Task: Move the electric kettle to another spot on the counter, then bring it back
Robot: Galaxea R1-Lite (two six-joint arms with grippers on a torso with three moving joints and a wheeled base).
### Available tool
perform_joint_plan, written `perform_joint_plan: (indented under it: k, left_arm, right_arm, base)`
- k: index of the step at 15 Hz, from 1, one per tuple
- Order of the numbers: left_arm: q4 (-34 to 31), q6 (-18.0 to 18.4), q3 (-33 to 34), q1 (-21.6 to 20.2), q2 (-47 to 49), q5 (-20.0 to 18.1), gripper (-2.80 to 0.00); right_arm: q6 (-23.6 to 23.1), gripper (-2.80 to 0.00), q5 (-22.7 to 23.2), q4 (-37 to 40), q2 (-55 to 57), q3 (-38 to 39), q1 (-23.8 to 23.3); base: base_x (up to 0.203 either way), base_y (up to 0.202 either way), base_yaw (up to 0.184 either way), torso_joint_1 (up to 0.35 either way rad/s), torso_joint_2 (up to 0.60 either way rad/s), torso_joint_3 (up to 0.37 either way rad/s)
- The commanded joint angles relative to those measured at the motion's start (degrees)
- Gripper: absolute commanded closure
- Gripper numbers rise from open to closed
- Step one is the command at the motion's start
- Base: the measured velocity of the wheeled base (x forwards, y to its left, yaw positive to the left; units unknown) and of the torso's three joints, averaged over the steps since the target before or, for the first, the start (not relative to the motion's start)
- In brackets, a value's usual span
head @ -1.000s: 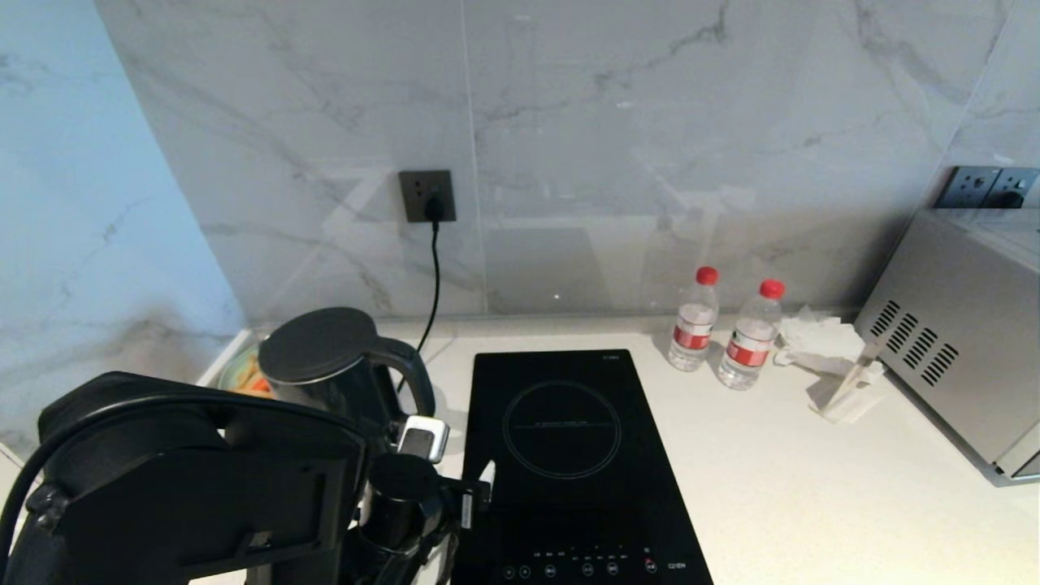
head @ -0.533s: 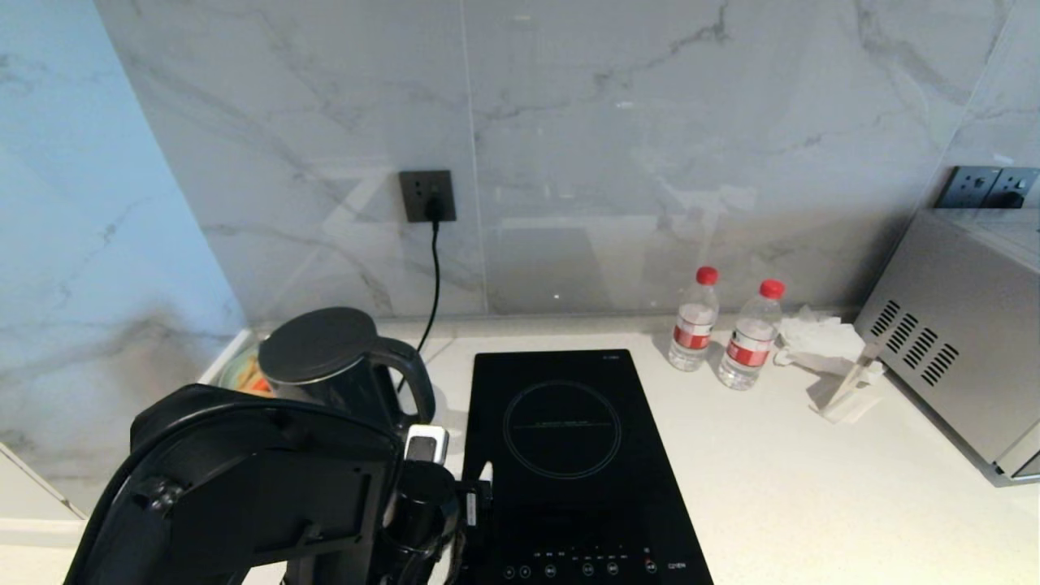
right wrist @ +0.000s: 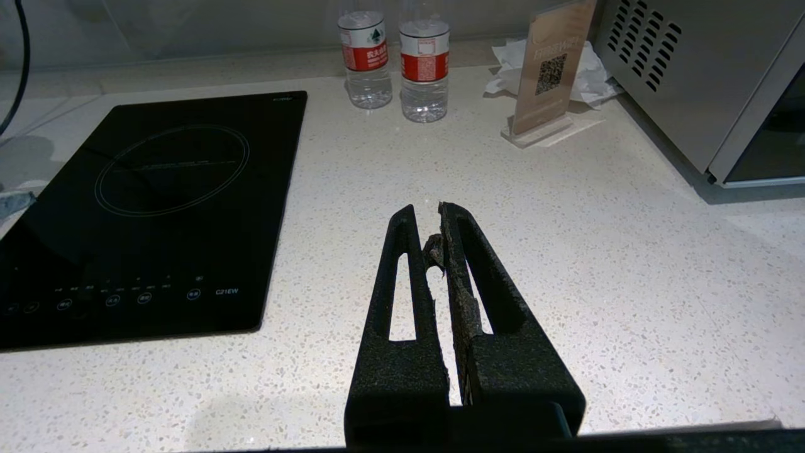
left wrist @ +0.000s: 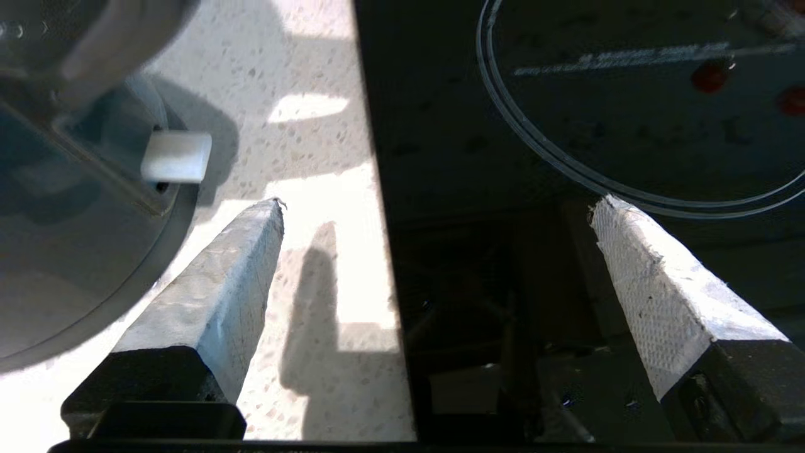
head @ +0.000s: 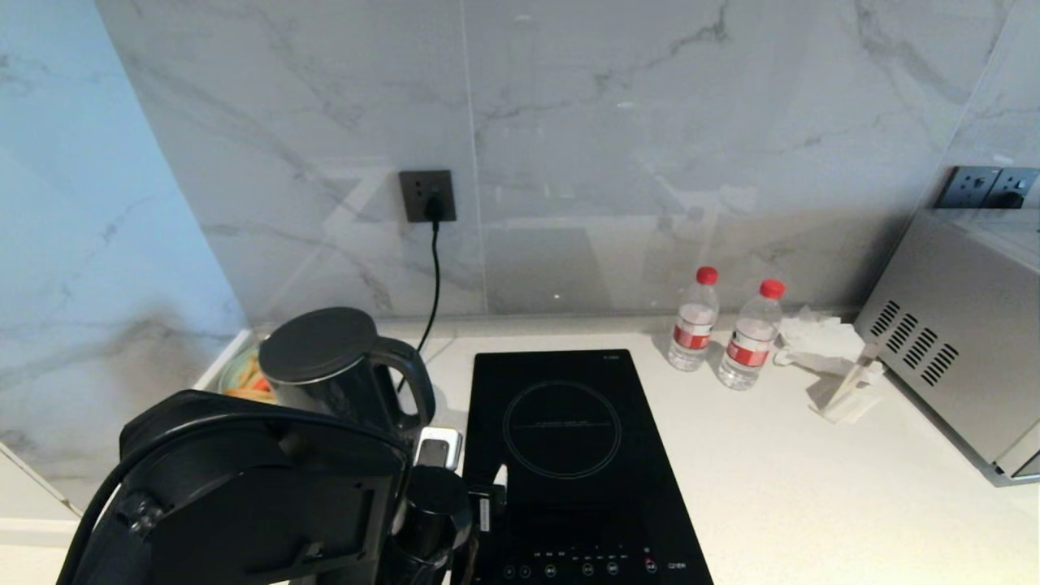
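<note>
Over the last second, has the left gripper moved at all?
Yes. In the head view the left gripper has edged right, toward the induction hob; its white fingertip now lies over the hob's left edge. Its jaws are open, holding nothing.

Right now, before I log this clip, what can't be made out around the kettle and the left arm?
- Head view: the electric kettle shows only lid and handle; the left arm hides its lower body and footing.
- Head view: a bowl behind the kettle is mostly covered; contents unclear.
- Left wrist view: the kettle is cut off by the frame edge and blurred; the open left gripper is empty.
- Head view: the right gripper is outside the frame.
</note>
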State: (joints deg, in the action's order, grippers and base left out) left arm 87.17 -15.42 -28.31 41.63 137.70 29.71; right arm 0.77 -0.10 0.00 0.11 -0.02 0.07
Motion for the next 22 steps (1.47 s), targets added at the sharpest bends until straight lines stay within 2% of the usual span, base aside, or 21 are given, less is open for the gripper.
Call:
perform_joint_plan:
  k: [1,3,7,12,22]
  left_arm:
    - [0.5,-0.1,-0.7,0.3,-0.1,0.1,-2.80]
    - [0.5,0.0,-3.0,0.7,1.9,0.4,-2.80]
    - [0.5,0.0,-7.0,0.7,3.7,3.8,-2.80]
    - [0.5,0.1,-10.2,-1.1,4.6,6.1,-2.80]
    - [0.5,0.1,-10.6,-4.0,5.2,6.2,-2.80]
  right_arm:
    - [0.0,0.00,0.0,0.0,0.0,0.0,0.0]
    - [0.0,0.00,0.0,0.0,0.0,0.0,0.0]
    - [0.0,0.00,0.0,0.0,0.0,0.0,0.0]
    - [0.0,0.00,0.0,0.0,0.0,0.0,0.0]
    - [0.0,0.00,0.0,0.0,0.0,-0.1,0.0]
  base:
    - [0.000,0.000,0.000,0.000,0.00,0.000]
    - [0.000,0.000,0.000,0.000,0.00,0.000]
    - [0.000,0.000,0.000,0.000,0.00,0.000]
    - [0.000,0.000,0.000,0.000,0.00,0.000]
    - [0.000,0.000,0.000,0.000,0.00,0.000]
